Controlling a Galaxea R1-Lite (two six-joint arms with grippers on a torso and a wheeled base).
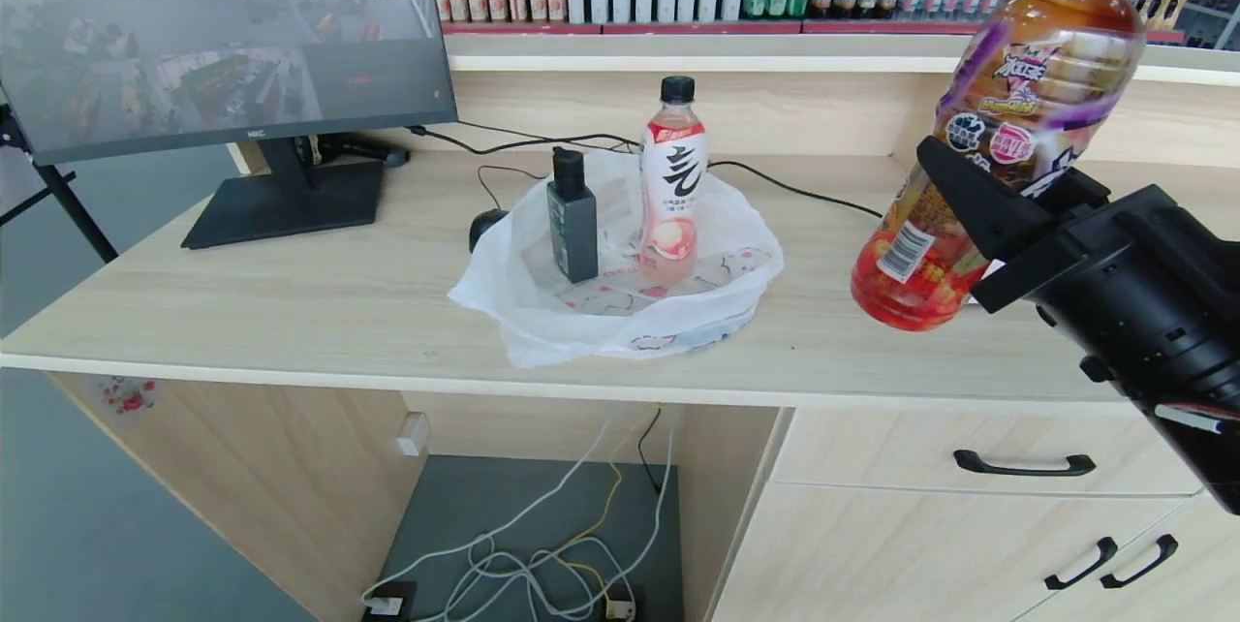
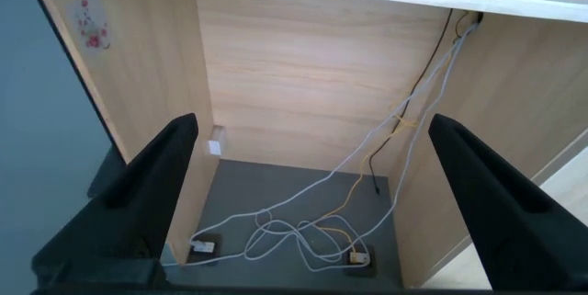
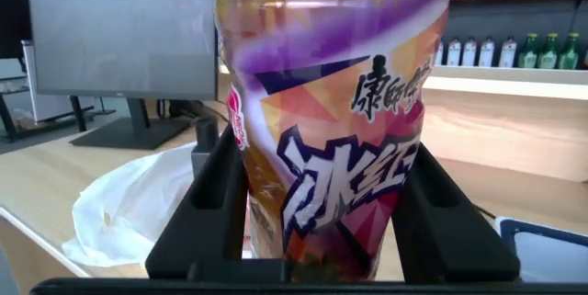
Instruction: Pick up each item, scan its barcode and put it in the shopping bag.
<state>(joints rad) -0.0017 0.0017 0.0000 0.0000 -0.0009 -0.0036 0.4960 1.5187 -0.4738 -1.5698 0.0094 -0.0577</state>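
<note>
Bottle (image 1: 1027, 89) clamped in right fingers (image 1: 969, 196), aloft right of shopping bag (image 1: 601, 336).

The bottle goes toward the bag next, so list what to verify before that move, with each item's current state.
1. Grip: right gripper is shut on the tea bottle, a finger on each side: ok.
2. Barcode is uncovered: ok. Already scanned: cannot tell.
3. Shopping bag lies open on the counter: ok.
4. Room in the bag: dark bottle and pink bottle stand upright mid-bag, with space on its right side: ok.
5. Left gripper is open, below the counter, off the path: ok.
</note>
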